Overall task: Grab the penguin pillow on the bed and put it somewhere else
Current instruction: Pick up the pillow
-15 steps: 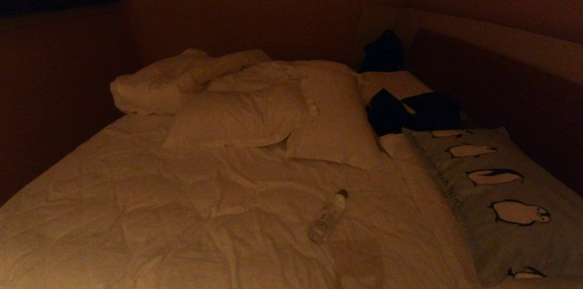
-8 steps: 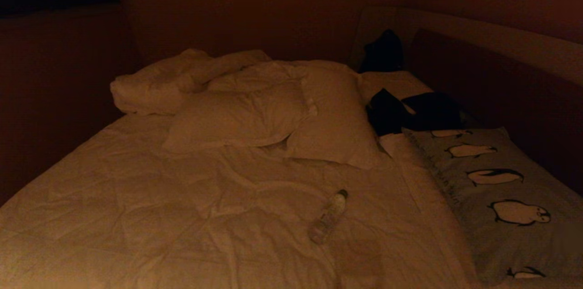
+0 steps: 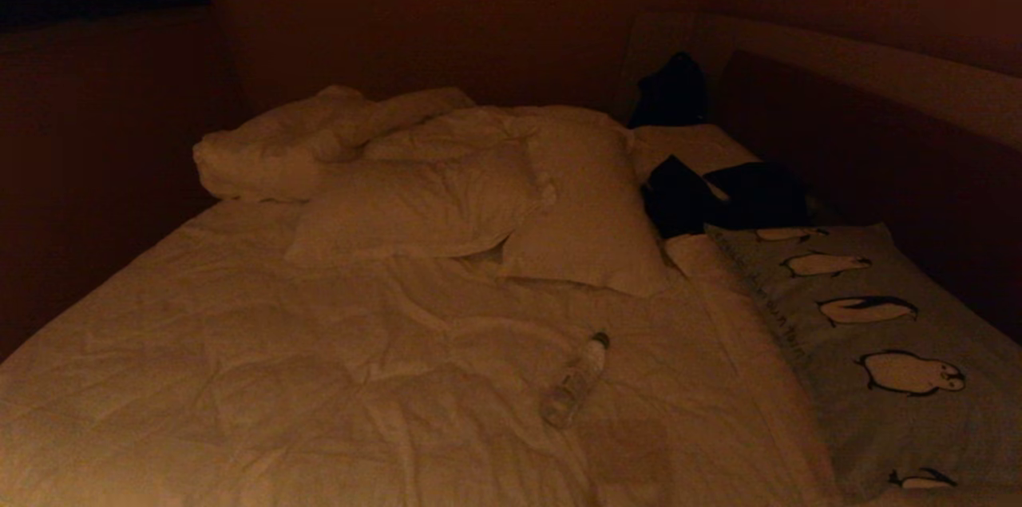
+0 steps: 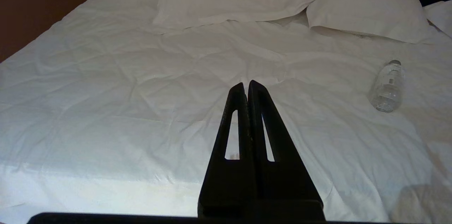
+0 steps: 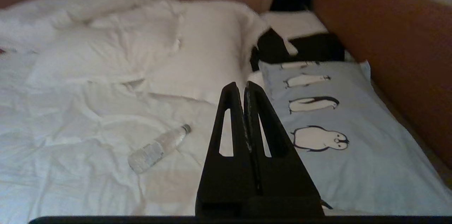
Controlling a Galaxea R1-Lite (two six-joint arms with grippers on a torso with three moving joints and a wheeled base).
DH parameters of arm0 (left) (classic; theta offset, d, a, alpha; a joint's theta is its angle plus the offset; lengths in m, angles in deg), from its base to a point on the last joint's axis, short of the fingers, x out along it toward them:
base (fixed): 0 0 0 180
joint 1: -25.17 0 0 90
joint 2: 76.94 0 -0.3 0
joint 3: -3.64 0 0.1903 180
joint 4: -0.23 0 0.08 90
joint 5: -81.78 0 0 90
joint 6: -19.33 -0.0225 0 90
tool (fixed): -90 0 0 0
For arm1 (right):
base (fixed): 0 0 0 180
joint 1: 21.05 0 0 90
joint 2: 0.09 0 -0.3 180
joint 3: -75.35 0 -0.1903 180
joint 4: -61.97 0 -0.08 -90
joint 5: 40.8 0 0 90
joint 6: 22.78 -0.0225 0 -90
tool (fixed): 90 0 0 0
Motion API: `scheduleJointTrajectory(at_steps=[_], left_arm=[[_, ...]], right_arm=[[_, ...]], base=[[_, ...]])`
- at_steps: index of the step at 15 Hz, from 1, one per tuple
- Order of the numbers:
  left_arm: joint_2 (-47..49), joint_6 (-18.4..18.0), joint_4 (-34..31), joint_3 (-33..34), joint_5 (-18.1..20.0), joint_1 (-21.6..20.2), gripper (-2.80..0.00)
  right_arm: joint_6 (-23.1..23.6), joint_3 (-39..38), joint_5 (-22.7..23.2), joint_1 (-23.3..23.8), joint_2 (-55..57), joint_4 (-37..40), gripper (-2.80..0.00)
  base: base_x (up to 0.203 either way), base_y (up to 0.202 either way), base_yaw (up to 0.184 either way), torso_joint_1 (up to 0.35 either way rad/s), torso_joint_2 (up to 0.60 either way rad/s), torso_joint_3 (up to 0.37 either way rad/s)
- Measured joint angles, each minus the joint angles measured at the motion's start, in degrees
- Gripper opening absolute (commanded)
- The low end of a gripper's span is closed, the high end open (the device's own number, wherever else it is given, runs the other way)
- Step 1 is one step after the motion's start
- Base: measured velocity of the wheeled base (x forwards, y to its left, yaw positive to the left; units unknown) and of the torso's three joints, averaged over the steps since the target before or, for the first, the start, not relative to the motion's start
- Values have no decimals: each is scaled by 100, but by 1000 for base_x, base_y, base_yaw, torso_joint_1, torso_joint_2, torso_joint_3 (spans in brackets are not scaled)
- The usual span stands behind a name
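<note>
Across the head views we saw nothing shift: bottle, pillows and duvet lay as before, and neither arm had entered that view. The penguin pillow (image 3: pixel 870 347) lay along the right side of the bed (image 3: pixel 239 347), beside the padded headboard (image 5: pixel 395 47). Dark clothing (image 3: pixel 722 196) touched its far end, and a plastic bottle (image 3: pixel 575 379) lay on the duvet to its left, apart from it. Two white pillows (image 3: pixel 447 203) sat farther back. Our right gripper (image 5: pixel 240 88) hovered above the bed before the pillow, fingers pressed together; our left gripper (image 4: pixel 245 86) hung over bare duvet, fingers likewise together.
</note>
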State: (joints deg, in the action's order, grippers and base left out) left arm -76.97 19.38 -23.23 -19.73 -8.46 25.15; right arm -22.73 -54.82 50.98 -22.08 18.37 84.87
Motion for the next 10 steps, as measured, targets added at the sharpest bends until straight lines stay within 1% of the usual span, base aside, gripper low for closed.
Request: scheduleJointTrajectory(at_steps=[10], left_arm=[[0,2,0,0,2,0,-280]], right_arm=[[10,1838,-676,32,2948,-29,-280]], base=[[0,0,0,0,0,0]])
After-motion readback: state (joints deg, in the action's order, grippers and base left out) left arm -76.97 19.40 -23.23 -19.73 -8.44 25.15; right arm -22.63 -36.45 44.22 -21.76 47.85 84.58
